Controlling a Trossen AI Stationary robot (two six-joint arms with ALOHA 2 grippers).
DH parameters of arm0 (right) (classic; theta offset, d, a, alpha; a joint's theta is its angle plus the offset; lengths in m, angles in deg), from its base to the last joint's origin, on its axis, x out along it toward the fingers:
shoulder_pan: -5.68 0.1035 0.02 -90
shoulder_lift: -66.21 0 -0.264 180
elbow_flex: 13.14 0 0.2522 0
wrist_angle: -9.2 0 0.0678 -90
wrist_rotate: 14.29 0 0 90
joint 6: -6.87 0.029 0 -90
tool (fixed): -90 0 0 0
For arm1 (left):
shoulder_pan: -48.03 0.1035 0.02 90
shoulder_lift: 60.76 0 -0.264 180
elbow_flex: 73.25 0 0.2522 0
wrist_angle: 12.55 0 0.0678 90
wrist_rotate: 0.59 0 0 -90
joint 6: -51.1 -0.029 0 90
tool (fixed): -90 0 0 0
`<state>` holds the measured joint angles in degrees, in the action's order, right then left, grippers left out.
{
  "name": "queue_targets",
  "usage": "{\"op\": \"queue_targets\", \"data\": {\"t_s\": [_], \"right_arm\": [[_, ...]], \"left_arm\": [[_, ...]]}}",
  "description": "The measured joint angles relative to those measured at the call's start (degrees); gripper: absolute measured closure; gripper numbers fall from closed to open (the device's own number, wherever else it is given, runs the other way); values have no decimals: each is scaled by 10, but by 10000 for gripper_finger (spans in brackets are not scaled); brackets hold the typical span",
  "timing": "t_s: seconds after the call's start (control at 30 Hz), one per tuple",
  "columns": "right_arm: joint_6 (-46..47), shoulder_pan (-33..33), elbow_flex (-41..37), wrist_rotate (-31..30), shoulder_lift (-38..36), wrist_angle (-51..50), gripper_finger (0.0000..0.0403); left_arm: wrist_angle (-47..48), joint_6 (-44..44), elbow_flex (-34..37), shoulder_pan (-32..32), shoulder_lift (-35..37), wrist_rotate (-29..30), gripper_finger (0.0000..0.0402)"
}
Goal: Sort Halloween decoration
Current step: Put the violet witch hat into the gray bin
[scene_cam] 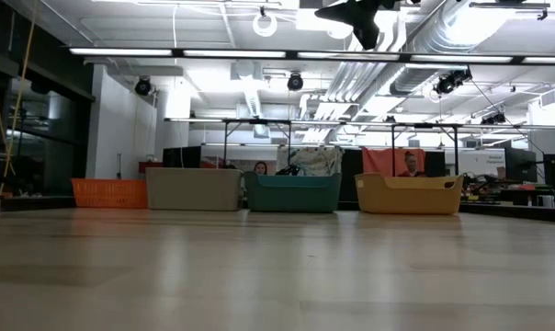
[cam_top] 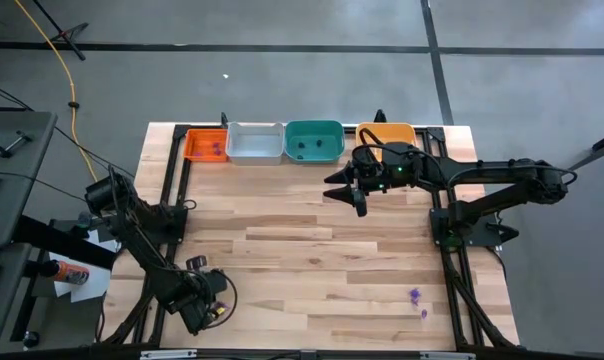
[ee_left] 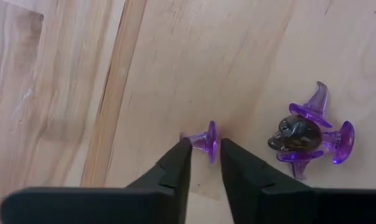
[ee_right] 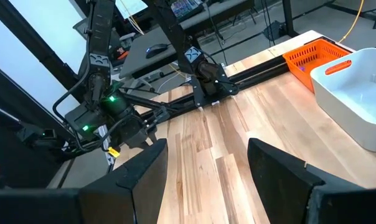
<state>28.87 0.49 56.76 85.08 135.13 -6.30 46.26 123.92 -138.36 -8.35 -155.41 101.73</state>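
Bench (ee_left: pixel 63 74): a purple trinket under my left pincer (ee_left: pixel 205 154), at its near left corner.
Right pincer (ee_right: pixel 206 162): partly open, idle by the trays.
Left pincer: fingers narrowing on a purple trinket (ee_left: pixel 206 140), barely at the tips.
Risk: it may squirt sideways into the neighbouring cluster (ee_left: pixel 309 134).

From above, the purple trinkets (cam_top: pixel 416 296) near the worktop's (cam_top: pixel 312 240) right corner are too small to make out. Dark bits in the green tray (cam_top: pixel 313 141) are too tiny to name. The left tool (cam_top: pixel 204 300) hides what it touches there.
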Motion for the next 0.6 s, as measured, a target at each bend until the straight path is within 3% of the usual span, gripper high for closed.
{"op": "queue_targets", "data": {"t_s": [0.2,0.6], "right_arm": [[0,0,0,-2,0,0,187],[0,0,0,-2,0,-8,187]], "left_arm": [[-7,0,13,1,1,3,373],[-18,-33,23,2,2,3,378]]}}
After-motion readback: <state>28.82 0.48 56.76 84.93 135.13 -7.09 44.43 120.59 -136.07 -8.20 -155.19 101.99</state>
